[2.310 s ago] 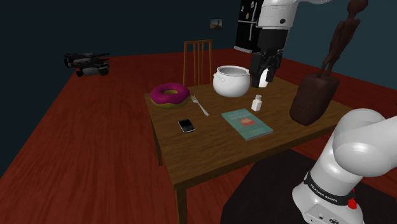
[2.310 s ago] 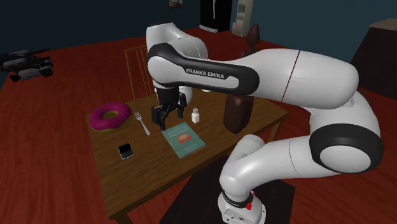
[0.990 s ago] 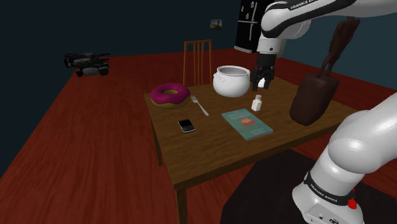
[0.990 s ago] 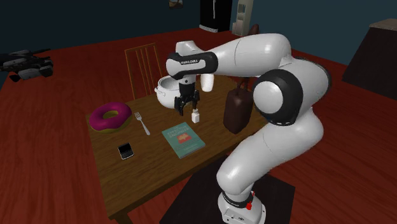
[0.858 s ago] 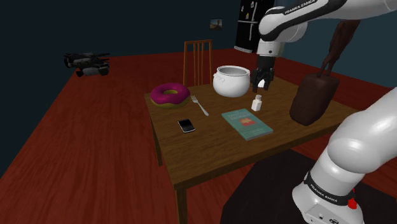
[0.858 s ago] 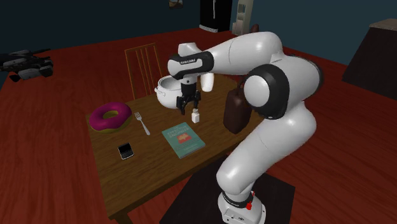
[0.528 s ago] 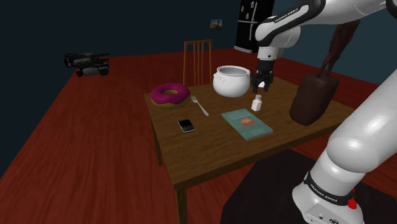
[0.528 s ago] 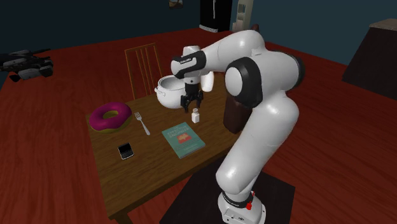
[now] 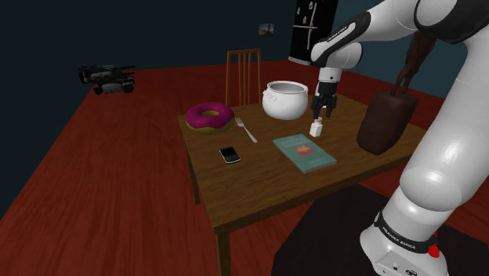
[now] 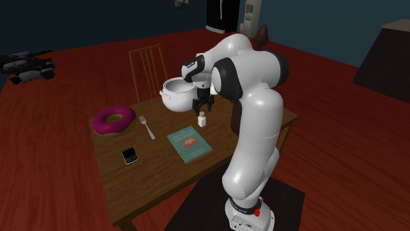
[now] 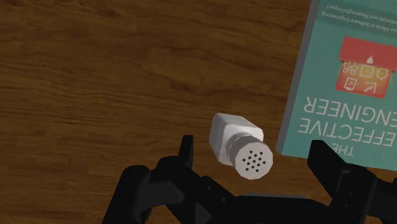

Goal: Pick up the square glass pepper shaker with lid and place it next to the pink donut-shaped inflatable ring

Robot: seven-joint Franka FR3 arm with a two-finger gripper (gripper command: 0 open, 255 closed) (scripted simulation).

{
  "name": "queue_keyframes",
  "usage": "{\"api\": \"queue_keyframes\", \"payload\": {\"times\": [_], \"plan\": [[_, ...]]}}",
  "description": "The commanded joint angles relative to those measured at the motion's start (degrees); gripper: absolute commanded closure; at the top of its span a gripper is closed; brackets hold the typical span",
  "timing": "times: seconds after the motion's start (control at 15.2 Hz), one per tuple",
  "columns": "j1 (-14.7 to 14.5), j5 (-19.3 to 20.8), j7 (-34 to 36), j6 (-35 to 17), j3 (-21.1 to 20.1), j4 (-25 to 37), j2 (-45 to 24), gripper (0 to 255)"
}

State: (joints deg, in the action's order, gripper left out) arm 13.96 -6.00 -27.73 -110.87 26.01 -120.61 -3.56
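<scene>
The pepper shaker (image 11: 238, 145) stood upright on the wooden table (image 9: 258, 184), well apart from the pink donut-shaped ring (image 9: 209, 116) at the far corner on the shoulder view's left. The shaker had a squared body drawn plain white, with softly rounded edges. Its round grey lid was pierced with a cluster of small dark holes. It sat just beside the edge of a teal book (image 9: 304, 152), a flat hardcover with a red panel and white lettering on its cover. A rounded white pot (image 9: 284, 99) with small side handles stood near it on the other side.

The black hand (image 9: 322, 112) hung directly over the shaker, pointing straight down. In the wrist view its fingers (image 11: 186, 147) stood apart on either side of the lid, with bare table showing between each finger and the shaker, so nothing was gripped.

The tabletop showed a warm brown grain running along its length. A metal fork (image 9: 247, 130) lay between the ring and the book, and a small dark phone (image 9: 229, 154) lay flat nearer the table's front edge. The ring looked glossy and plump, with a paler band round its underside. At the shoulder view's right stood a tall, dark brown object (image 9: 384, 118) with a bulging base and a thin upright top. It was possibly a carved figure, though the dim light left that unclear. A slatted wooden chair (image 9: 244, 74) stood behind the table.
</scene>
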Motion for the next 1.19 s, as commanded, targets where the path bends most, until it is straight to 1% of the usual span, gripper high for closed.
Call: {"api": "queue_keyframes", "payload": {"times": [0.0, 0.26, 0.79, 0.86, 1.12], "plan": [[0.01, -0.31, -0.28, -1.58, -0.03, -1.18, -0.48, 0], [-0.06, -1.01, -0.76, -5.05, -0.20, -3.77, -1.49, 0], [-0.06, -1.01, -0.76, -5.03, -0.20, -3.76, -1.48, 0], [-0.06, -1.01, -0.76, -5.03, -0.20, -3.76, -1.48, 255], [-0.06, -1.00, -0.76, -5.04, -0.19, -3.78, -1.48, 255]]}}
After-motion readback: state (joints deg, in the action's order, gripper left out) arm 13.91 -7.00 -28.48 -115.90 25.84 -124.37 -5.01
